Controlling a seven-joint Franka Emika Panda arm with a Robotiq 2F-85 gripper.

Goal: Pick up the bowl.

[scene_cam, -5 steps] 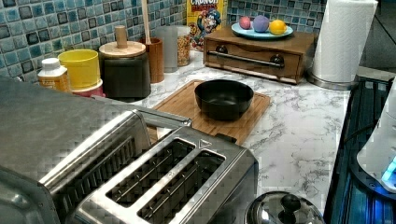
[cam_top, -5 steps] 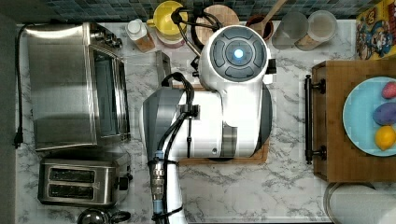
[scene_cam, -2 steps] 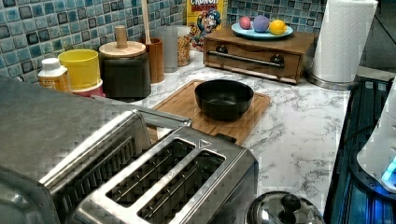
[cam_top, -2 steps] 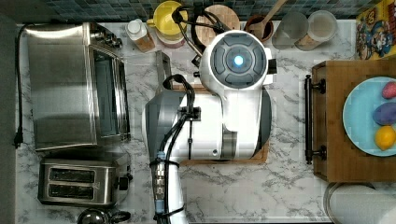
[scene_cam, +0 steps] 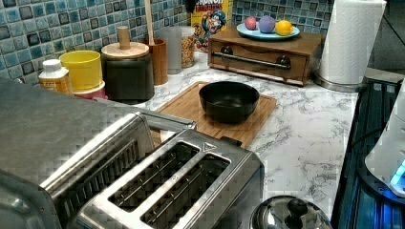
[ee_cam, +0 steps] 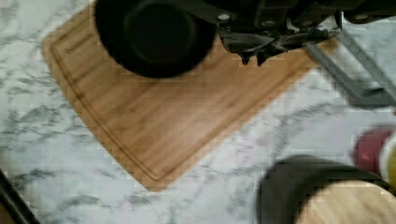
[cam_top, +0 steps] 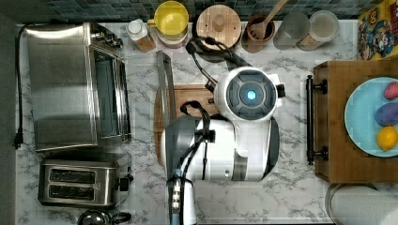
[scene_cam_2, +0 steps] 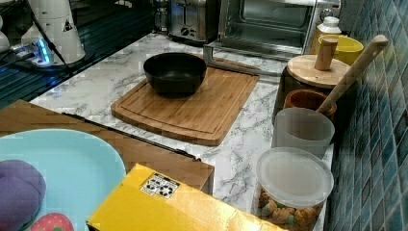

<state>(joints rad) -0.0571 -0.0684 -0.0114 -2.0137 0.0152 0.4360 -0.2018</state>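
Left view: the black bowl (scene_cam: pixel 229 100) stands upright near the centre of the frame on a wooden cutting board (scene_cam: pixel 191 106), which lies on the marble bench (scene_cam: pixel 305 138). Nothing touches the bowl. Behind the board, in the upper left of the frame, stand a dark canister with a wooden lid (scene_cam: pixel 128 71), a yellow cup (scene_cam: pixel 84 69) and a small brown bowl holding a wooden spoon (scene_cam: pixel 157 59). A toaster (scene_cam: pixel 167 191) occupies the lower foreground. At the upper right, a light blue plate (scene_cam: pixel 267 32) with fruit rests on a wooden drawer box (scene_cam: pixel 262 53).

Right view: the bowl sits in the upper centre of the frame, on the board's far corner toward the toaster oven (scene_cam_2: pixel 269 21).

Top view: the white arm (cam_top: pixel 234 136) covers the centre of the frame, above the board.

Wrist view: the gripper (ee_cam: pixel 252 58) appears at the upper centre, with the bowl just beside it at the upper left; its fingertips lie close together, narrow, holding nothing.
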